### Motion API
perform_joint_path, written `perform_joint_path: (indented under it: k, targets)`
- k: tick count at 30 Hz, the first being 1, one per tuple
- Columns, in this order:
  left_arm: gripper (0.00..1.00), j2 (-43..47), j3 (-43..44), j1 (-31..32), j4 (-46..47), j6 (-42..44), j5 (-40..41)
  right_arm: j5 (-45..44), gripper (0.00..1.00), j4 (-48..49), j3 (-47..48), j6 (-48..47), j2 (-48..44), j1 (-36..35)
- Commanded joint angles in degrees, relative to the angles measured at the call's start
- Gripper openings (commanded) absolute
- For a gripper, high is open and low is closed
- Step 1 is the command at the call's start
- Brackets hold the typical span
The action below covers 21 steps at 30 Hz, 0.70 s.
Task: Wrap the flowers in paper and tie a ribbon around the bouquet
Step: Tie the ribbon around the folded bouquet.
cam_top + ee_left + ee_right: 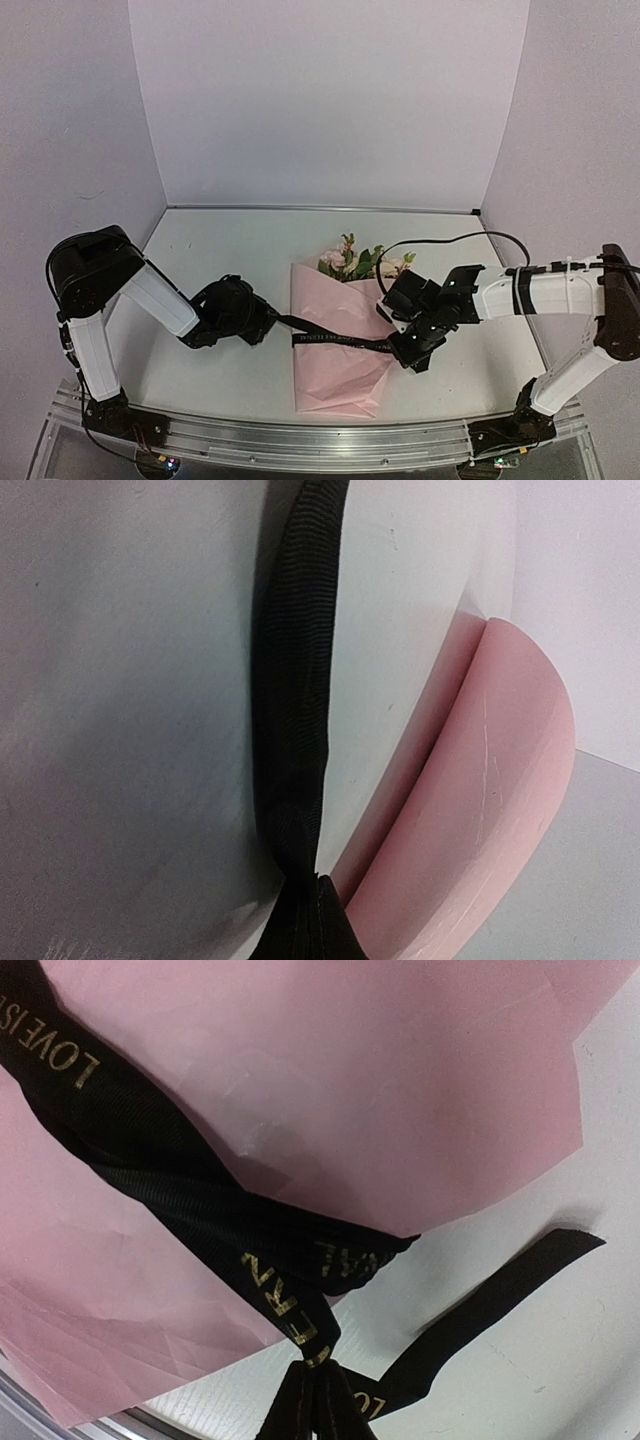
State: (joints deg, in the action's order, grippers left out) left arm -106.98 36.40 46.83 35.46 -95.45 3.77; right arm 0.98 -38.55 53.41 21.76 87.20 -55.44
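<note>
Tying: left gripper (274, 322) and right gripper (405, 349) clamp narrow black lettered ribbon (340, 341); next we should cross it over pink paper-cone bouquet (335, 385) between jaws.

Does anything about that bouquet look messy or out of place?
Slightly. The ribbon across the pink paper is twisted and bunched rather than flat, and one loose end trails onto the table beside the right claw. The paper itself is creased.
</note>
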Motion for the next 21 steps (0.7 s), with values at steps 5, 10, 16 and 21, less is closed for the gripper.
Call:
perform_joint_path:
  k: [5,10,16,21]
  targets:
    - [0.0,2.86,2.67,-0.08,-4.17,4.82,2.0,-5.15,0.0,0.2,-0.52,4.14,-3.99,-0.37]
    - [0.0,4.13,2.56,-0.07,-7.87,8.01,2.32,-16.01,0.0,-3.41,-0.94,10.81,-10.53,3.41]
    - [0.0,4.99,1.77,-0.76,-9.46,12.29,1.59,-14.54,0.0,-3.37,2.52,12.39,-6.55,10.6]
    - [0.0,5.53,2.38,-1.55,-10.67,16.27,0.46,-8.25,0.0,1.87,3.25,13.98,-2.26,15.81]
